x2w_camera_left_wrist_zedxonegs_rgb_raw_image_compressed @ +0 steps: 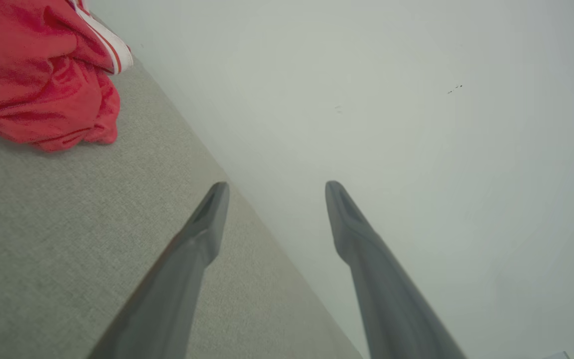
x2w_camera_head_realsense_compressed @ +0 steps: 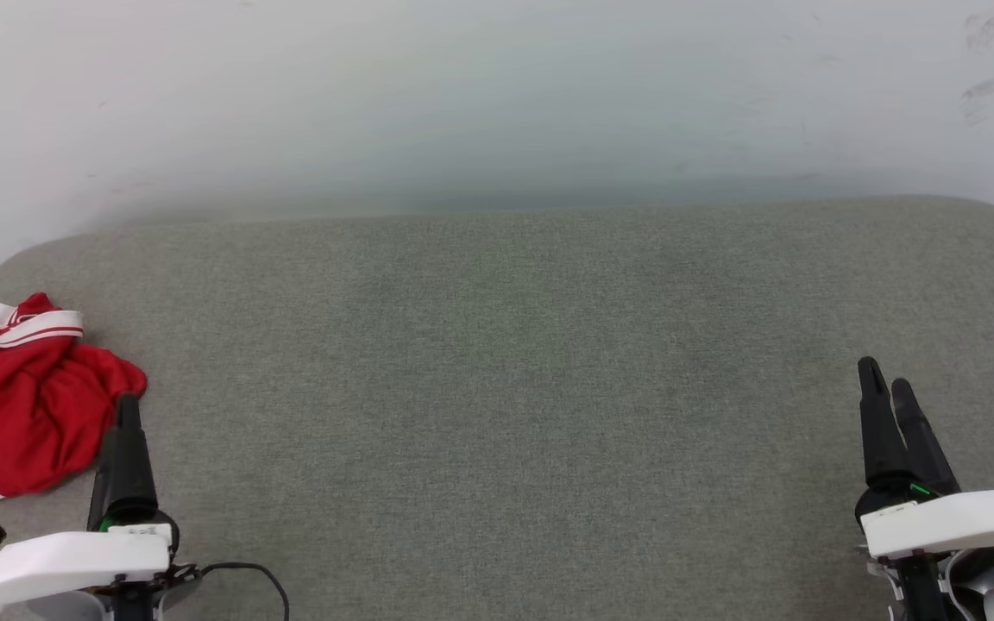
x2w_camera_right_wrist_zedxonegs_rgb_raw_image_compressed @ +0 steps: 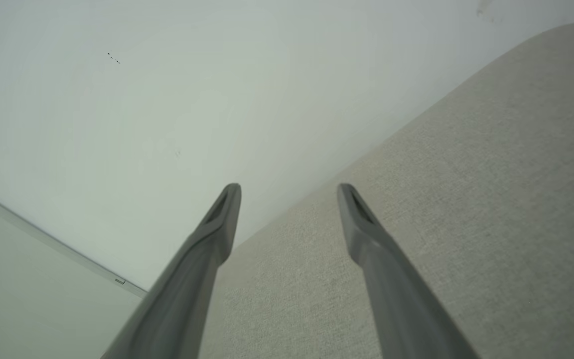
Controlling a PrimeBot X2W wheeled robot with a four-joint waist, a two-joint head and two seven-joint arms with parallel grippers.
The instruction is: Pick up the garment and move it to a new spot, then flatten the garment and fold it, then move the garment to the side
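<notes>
Pickup pending: garment point(x2w_camera_head_realsense_compressed: 22, 405) bunched at 9 o'clock, left gripper point(x2w_camera_head_realsense_compressed: 128, 404) just beside it. Left and right gripper point(x2w_camera_head_realsense_compressed: 885, 373) both parted, empty. Next: left pinches cloth.

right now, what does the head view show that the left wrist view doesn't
Head view, not left wrist: the right gripper at the lower right, far from the crumpled garment, and the grey cushion across its full width. Left wrist, not head: the gap between the fingers of the left gripper, open and empty. Both: the garment with its striped trim, the grey cushion, the pale wall.
</notes>
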